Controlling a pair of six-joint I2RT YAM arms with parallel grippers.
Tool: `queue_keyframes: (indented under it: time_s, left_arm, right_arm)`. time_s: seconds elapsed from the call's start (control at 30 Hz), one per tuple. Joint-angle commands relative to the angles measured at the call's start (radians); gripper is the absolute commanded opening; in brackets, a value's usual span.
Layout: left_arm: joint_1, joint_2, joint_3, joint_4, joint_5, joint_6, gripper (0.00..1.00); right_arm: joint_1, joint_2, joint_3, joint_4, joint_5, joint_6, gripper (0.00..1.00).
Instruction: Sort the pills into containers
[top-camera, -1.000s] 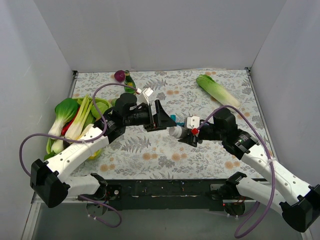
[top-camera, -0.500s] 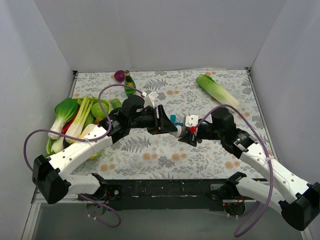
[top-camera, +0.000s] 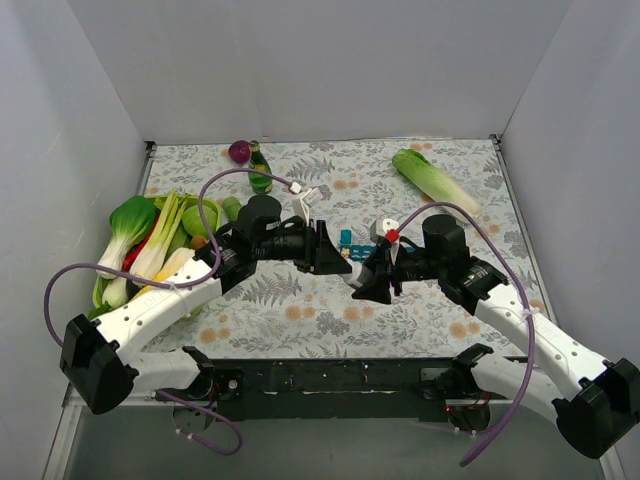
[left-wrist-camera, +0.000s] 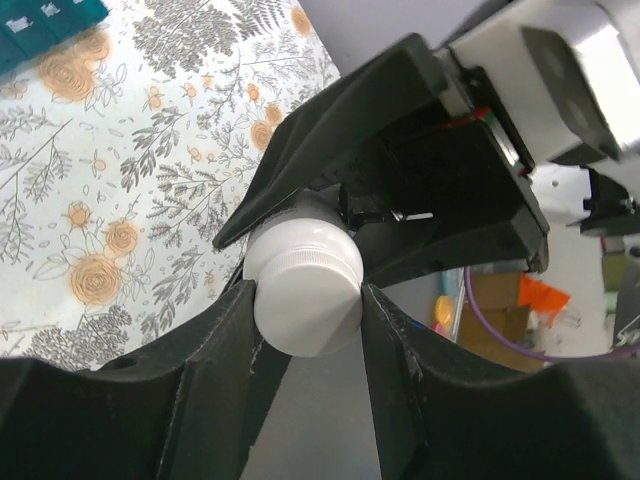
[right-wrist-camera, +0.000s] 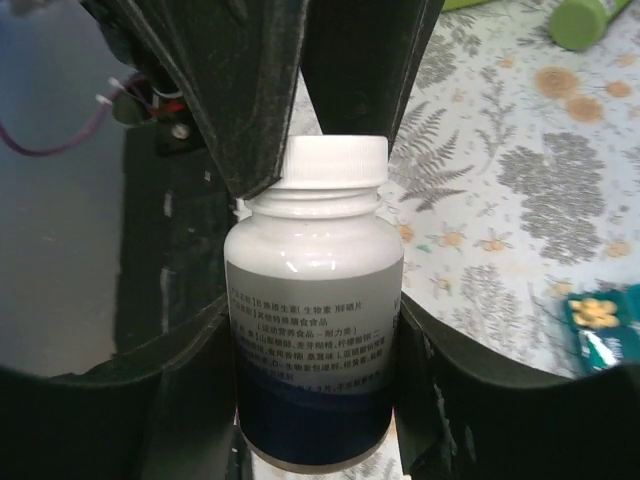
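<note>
A white pill bottle (right-wrist-camera: 315, 320) with a blue-grey label is held off the table, my right gripper (right-wrist-camera: 315, 330) shut on its body. Its white cap (left-wrist-camera: 303, 290) sits between the fingers of my left gripper (left-wrist-camera: 305, 300), which is shut on it. In the top view the left gripper (top-camera: 333, 253) and right gripper (top-camera: 368, 280) meet over the middle of the table and mostly hide the bottle. The teal pill box (top-camera: 345, 238) lies just behind them. One open compartment shows yellow pills (right-wrist-camera: 600, 312).
A green basket (top-camera: 205, 215) of bok choy and other vegetables stands at the left. A napa cabbage (top-camera: 435, 180) lies at the back right. A purple onion (top-camera: 239, 151) and a green bottle (top-camera: 260, 175) lie at the back. White walls close in three sides.
My left gripper closed on the bottle's cap. The right gripper shifted slightly towards the near side, still holding the bottle.
</note>
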Motion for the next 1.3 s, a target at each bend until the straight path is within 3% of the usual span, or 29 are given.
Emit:
queue_keyframes:
  time_s: [0.0, 0.13, 0.3, 0.53, 0.6, 0.67, 0.77, 0.8, 0.9, 1.03, 1.17, 1.27]
  left_arm:
    - [-0.014, -0.034, 0.000, 0.134, 0.221, 0.170, 0.21]
    - [-0.014, 0.038, 0.067, 0.033, 0.338, 0.345, 0.22]
    - [0.021, 0.084, 0.147, -0.059, 0.334, 0.410, 0.29]
    - [0.145, 0.007, 0.121, 0.033, 0.322, 0.287, 0.89]
    - [0.156, -0.020, 0.121, 0.028, 0.297, 0.273, 0.96]
    - [0.168, -0.037, 0.121, 0.018, 0.283, 0.264, 0.98]
    - [0.179, -0.063, 0.127, -0.010, 0.207, 0.207, 0.98]
    - [0.181, -0.068, 0.129, -0.018, 0.179, 0.184, 0.98]
    - [0.181, -0.065, 0.120, -0.050, 0.073, 0.028, 0.98]
    - [0.178, -0.019, 0.098, -0.091, 0.055, -0.167, 0.98]
    - [0.152, 0.006, 0.103, -0.078, -0.017, -0.225, 0.98]
    - [0.135, 0.024, 0.118, -0.061, -0.036, -0.245, 0.90]
  right_arm:
    - [-0.014, 0.012, -0.040, 0.281, -0.197, 0.307, 0.01]
    - [-0.023, 0.023, -0.096, 0.435, -0.262, 0.482, 0.01]
    - [-0.045, 0.022, -0.165, 0.576, -0.293, 0.639, 0.01]
    - [-0.059, 0.000, -0.141, 0.466, -0.270, 0.515, 0.01]
    - [-0.062, -0.003, -0.136, 0.438, -0.264, 0.478, 0.01]
    - [-0.062, -0.004, -0.118, 0.382, -0.251, 0.434, 0.01]
    - [-0.062, -0.007, -0.051, 0.257, -0.192, 0.249, 0.01]
    - [-0.062, -0.012, -0.026, 0.157, -0.144, 0.111, 0.01]
    - [-0.060, -0.008, 0.061, -0.003, -0.013, -0.083, 0.01]
    - [-0.039, 0.000, 0.123, -0.097, 0.138, -0.348, 0.01]
    - [0.007, 0.008, 0.138, -0.124, 0.213, -0.416, 0.01]
    - [0.015, 0.016, 0.140, -0.120, 0.230, -0.428, 0.01]
